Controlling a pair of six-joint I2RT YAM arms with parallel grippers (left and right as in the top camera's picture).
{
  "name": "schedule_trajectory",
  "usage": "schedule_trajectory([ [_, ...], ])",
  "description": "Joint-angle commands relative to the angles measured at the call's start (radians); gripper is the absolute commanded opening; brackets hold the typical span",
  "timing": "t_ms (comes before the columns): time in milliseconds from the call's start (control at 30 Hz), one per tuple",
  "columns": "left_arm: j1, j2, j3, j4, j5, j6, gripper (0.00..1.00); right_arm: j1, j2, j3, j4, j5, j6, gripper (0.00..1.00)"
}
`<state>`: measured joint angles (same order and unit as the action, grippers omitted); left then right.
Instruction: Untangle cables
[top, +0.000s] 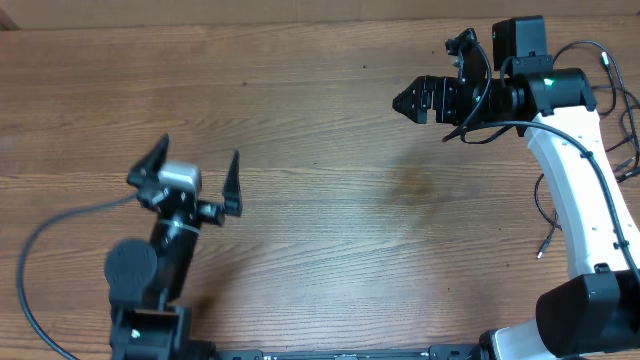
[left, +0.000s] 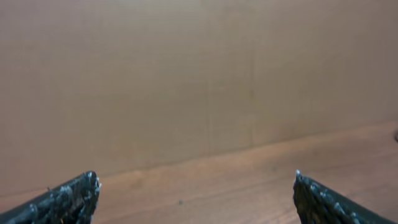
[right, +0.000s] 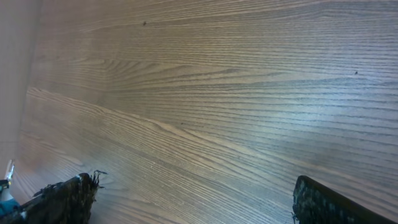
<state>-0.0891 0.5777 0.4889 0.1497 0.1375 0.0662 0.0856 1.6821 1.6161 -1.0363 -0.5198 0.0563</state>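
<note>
Overhead is showing the wooden desk (top: 320, 230) with both arms mounted at its near edge. Left gripper (top: 200, 146) is hovering over the left half, spread wide and gripping nothing. Right gripper (top: 400, 100) is pointing left over the far right part. It's reading edge-on here, but right wrist is showing its fingers (right: 68, 199) standing wide apart over bare wood. The cables (top: 540, 254) are sitting at the right edge beside the right arm's white link (top: 585, 200), well apart from both grippers, with one thin cord ending in a small plug tip. Only overhead is catching them. Left wrist is showing a tan wall (left: 186, 74) behind the desk.
</note>
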Motion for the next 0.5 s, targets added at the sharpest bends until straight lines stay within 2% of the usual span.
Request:
schedule_trajectory([
  [0, 0.011, -0.111, -0.16, 0.091, 0.069, -0.05, 1.0, -0.003, -0.031, -0.005, 0.005, 0.003, 0.0, 1.0],
  [233, 0.011, -0.292, -0.391, 0.196, 0.026, -0.168, 1.0, -0.002, -0.031, -0.005, 0.005, 0.003, 0.0, 1.0],
  [367, 0.012, -0.381, -0.481, 0.195, -0.024, -0.184, 1.0, -0.002, -0.031, -0.005, 0.005, 0.003, 0.0, 1.0],
  [467, 0.013, -0.435, -0.484, 0.092, -0.074, -0.217, 1.0, -0.002, -0.031, -0.005, 0.005, 0.003, 0.0, 1.0],
])
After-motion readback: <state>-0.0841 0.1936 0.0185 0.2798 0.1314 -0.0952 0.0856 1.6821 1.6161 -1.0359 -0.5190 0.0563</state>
